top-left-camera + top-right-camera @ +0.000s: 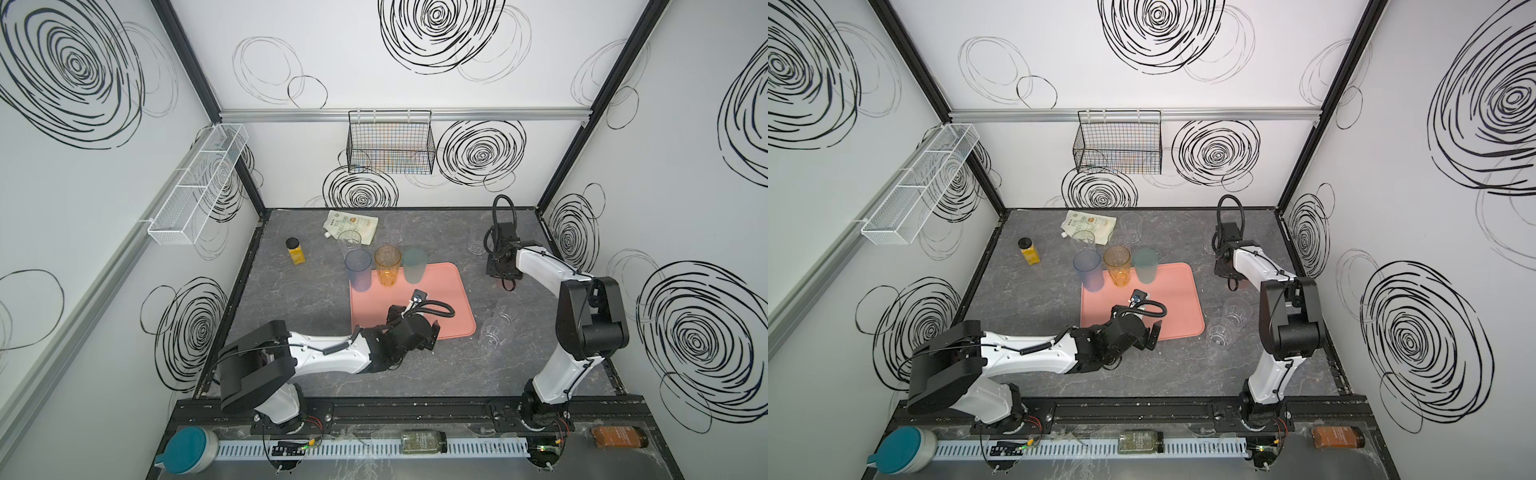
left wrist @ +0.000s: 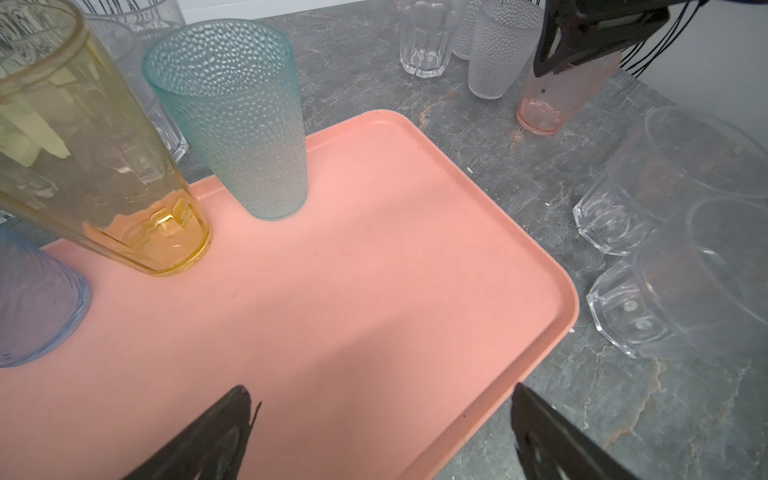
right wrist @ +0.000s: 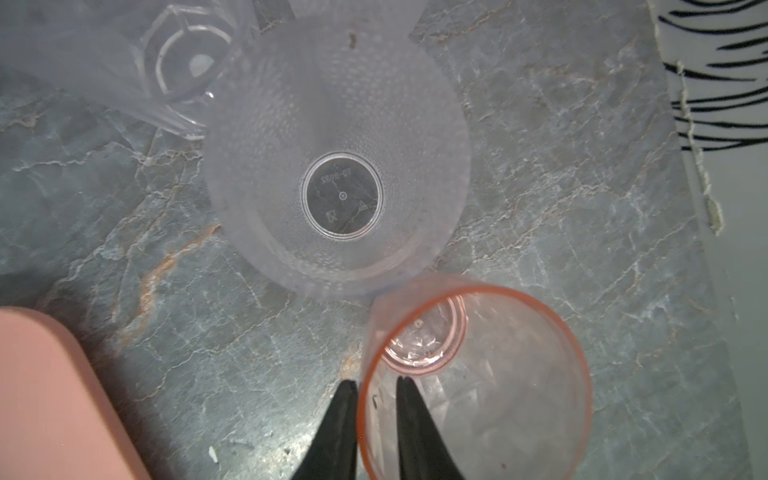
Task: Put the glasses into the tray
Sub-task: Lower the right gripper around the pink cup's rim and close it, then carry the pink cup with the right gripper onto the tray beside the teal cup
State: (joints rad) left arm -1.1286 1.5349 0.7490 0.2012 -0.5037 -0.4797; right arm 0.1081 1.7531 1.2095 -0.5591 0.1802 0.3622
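The salmon-pink tray [image 1: 449,299] lies mid-table. A blue glass [image 1: 359,270], an amber glass [image 1: 387,266] and a teal glass [image 1: 414,266] stand along its far edge. My left gripper [image 2: 380,388] hovers open over the tray's near right corner, holding nothing. In the right wrist view, my right gripper [image 3: 376,380] points down at a pink glass [image 3: 473,382] on the table right of the tray. It is closing on the glass wall, one finger inside the rim and one outside. A frosted clear glass [image 3: 336,158] stands right beside the pink one.
Two short clear glasses [image 1: 509,309] [image 1: 492,334] stand right of the tray. More clear glasses [image 1: 395,228] stand at the back, near a white pouch [image 1: 351,224] and a yellow black-capped bottle [image 1: 295,251]. A clear faceted glass [image 2: 426,37] stands beyond the frosted one.
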